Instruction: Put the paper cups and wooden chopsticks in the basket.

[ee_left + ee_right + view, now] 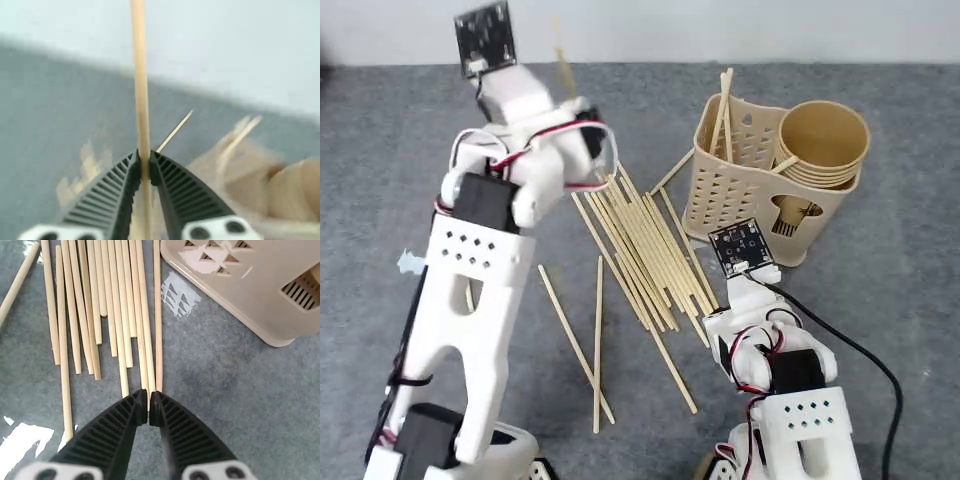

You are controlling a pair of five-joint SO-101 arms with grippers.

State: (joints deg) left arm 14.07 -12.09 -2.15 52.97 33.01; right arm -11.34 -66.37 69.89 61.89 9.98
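Paper cups stacked in beige basket; wooden chopsticks strewn beside.

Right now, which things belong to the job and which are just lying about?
Job: beige perforated plastic basket; stacked tan paper cups inside it; loose pale wooden chopsticks; one chopstick in the left gripper.
Lying about: white tape scraps.

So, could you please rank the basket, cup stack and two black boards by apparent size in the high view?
1. Beige perforated plastic basket
2. Stack of tan paper cups
3. Black square board on the left arm and black square board on the right arm: alike; nearness makes ranking unsure.
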